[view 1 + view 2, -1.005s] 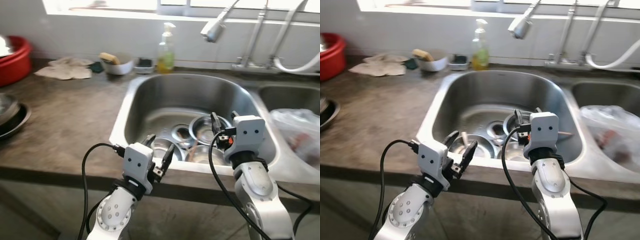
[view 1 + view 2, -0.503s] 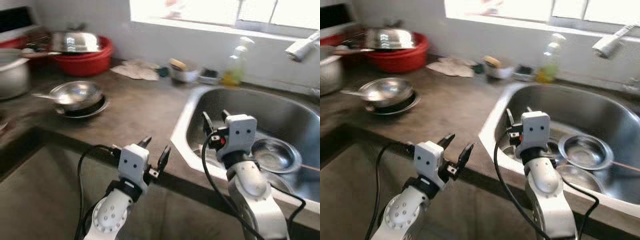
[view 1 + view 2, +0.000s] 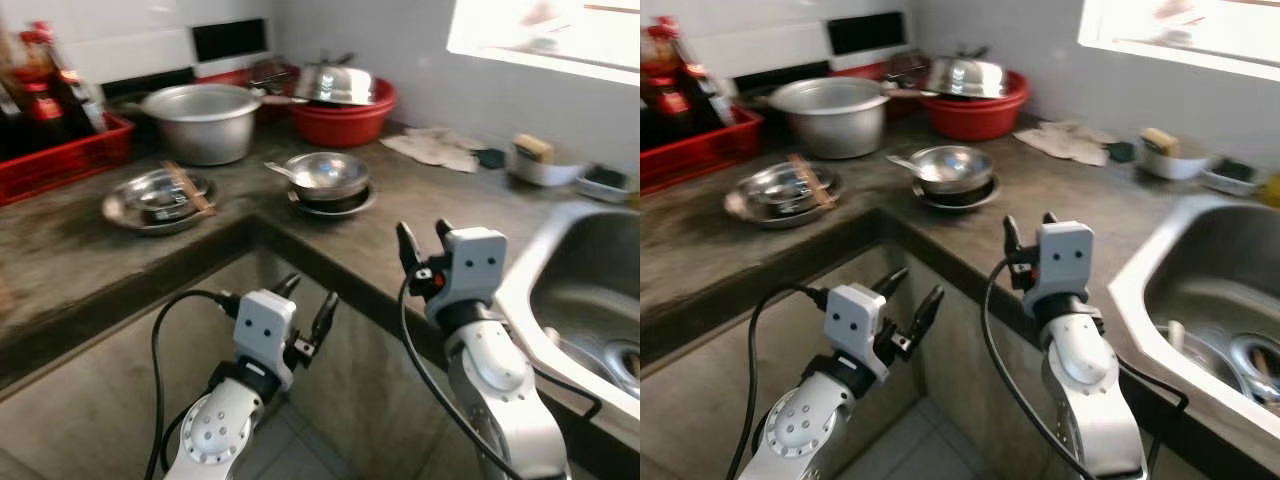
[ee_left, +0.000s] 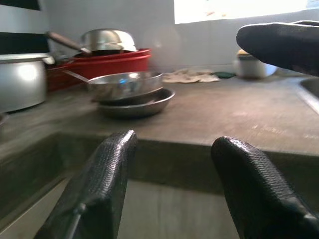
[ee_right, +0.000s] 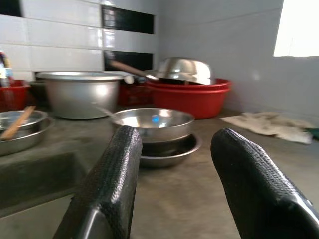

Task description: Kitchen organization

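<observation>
A stack of steel bowls (image 3: 327, 180) with a spoon in the top one stands on the dark L-shaped counter (image 3: 420, 215) ahead. To its left lies a steel plate (image 3: 155, 198) holding a small bowl and chopsticks. My left gripper (image 3: 306, 308) hangs open in front of the counter's inner corner, holding nothing. My right gripper (image 3: 420, 238) is open above the counter's front edge, short of the bowls (image 5: 152, 123). The sink (image 3: 1215, 300) with steel dishes in it lies at the right.
A big aluminium pot (image 3: 205, 120), a red basin (image 3: 345, 108) with a steel lid, and a red crate (image 3: 55, 150) of bottles line the back. A cloth (image 3: 435, 150) and a sponge dish (image 3: 535, 165) lie under the window. Tiled floor shows below.
The camera has swung left: the sink slid to the right edge, and the counter corner with bowls, pot and crate came into view. Both grippers stay open and empty.
</observation>
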